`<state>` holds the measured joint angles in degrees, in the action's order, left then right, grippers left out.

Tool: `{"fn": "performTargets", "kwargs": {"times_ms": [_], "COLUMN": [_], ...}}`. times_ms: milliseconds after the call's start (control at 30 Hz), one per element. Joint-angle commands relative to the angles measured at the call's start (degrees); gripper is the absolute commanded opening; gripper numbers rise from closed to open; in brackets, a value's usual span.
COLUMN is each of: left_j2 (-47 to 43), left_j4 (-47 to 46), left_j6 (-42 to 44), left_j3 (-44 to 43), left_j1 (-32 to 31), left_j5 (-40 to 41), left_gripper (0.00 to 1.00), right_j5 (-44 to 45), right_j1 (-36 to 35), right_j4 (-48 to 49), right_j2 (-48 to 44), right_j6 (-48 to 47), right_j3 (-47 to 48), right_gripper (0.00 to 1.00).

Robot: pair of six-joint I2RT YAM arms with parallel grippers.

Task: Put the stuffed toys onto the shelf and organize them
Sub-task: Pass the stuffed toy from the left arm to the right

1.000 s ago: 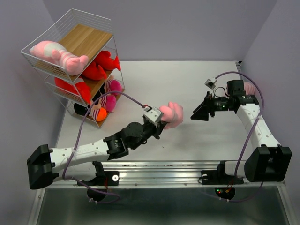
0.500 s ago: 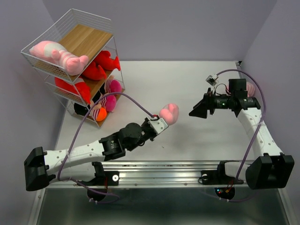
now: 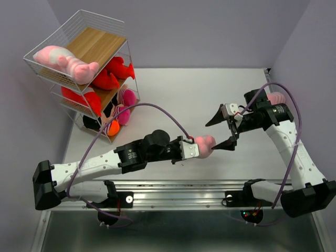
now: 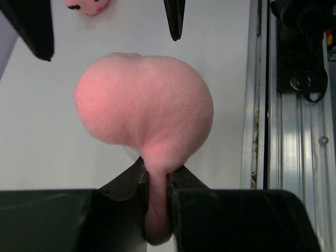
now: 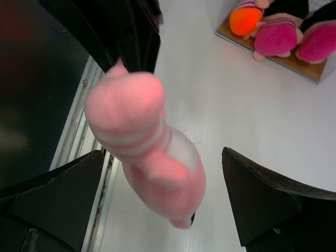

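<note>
Since a second ago the left arm has swung its load rightward toward the front rail, and the right arm has come in to meet it, spreading wider. Left fingers (image 4: 122, 185) are clenched on a thin part of the pink striped plush toy (image 3: 206, 145), held out over the white tabletop (image 3: 210, 89). Right fingers (image 5: 265, 202) stand released, one either side of that toy, apart from it. Far left, the white wire shelf with wooden boards (image 3: 100, 39) carries a large pink striped plush (image 3: 63, 59) on top and red plush toys (image 3: 113, 71) below.
</note>
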<state>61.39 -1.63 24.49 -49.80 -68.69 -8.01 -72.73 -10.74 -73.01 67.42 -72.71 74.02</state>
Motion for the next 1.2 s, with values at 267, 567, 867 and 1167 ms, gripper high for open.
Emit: {"fn": "performTargets", "kwargs": {"times_ms": [267,567,867,1167], "left_j2": [5.8,6.6,6.0,0.6], "left_j4": [6.3,6.5,-0.2,-5.5], "left_j6": [3.0,2.1,-9.6,-31.7], "left_j3": [-8.4,-9.7,-8.0,-5.4], "left_j1": [0.3,0.5,0.6,1.1], "left_j5": [-6.1,-7.2,-0.7,11.8], "left_gripper": [0.0,0.0,0.25,0.99], "right_j5": [5.7,12.0,9.8,20.4], "right_j1": [-11.8,-16.1,-16.7,-16.7], "right_j4": [4.1,7.0,8.0,14.3], "right_j2": [-2.3,-2.0,-2.0,-8.4], "right_j6": [4.0,6.1,8.0,7.8], "right_j3": [-2.2,-6.7,-6.2,-8.4], "right_gripper": [0.88,0.61,0.01,0.01]}}
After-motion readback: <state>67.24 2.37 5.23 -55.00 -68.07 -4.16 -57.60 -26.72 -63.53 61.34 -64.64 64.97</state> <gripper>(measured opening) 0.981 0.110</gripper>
